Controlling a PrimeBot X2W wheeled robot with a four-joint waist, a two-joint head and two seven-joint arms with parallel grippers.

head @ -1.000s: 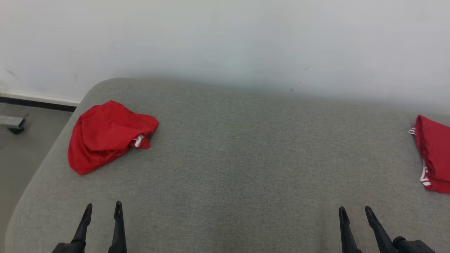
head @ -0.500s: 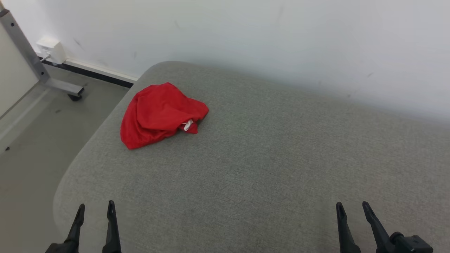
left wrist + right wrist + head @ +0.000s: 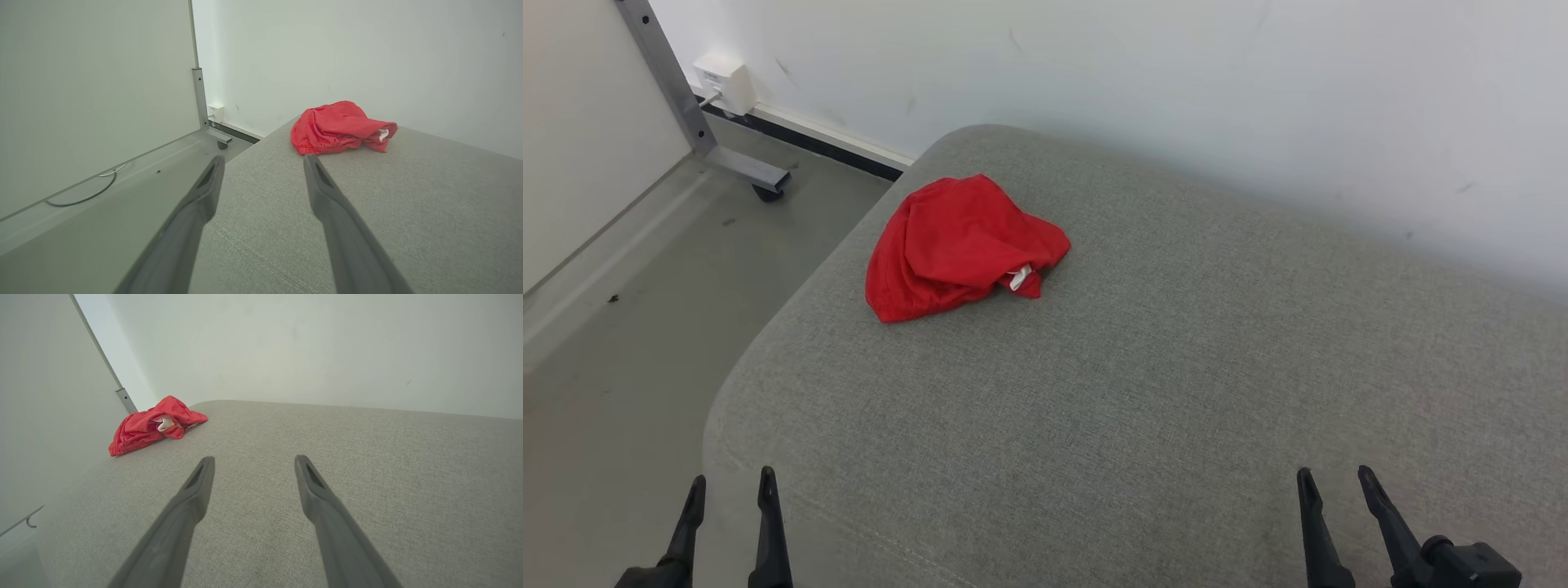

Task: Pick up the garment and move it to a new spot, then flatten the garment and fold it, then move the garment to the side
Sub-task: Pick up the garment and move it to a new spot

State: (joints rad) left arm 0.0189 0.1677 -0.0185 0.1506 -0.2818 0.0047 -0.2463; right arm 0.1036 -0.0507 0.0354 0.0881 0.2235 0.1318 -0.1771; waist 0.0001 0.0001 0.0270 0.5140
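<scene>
Garment (image 3: 964, 249) lies crumpled at the cushion's (image 3: 1143, 384) far left corner, ahead and slightly right of the nearer left gripper (image 3: 731, 478); right gripper (image 3: 1334, 472) well apart; both spread, empty; long axis perhaps crosswise

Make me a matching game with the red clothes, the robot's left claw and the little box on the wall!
Things:
1. red garment
2. left gripper
3. wall box

Descriptions:
A. white, low on the wall
B. open, holding nothing
C. crumpled in a heap on the grey pad

Pairs: 1-C, 2-B, 3-A
</scene>
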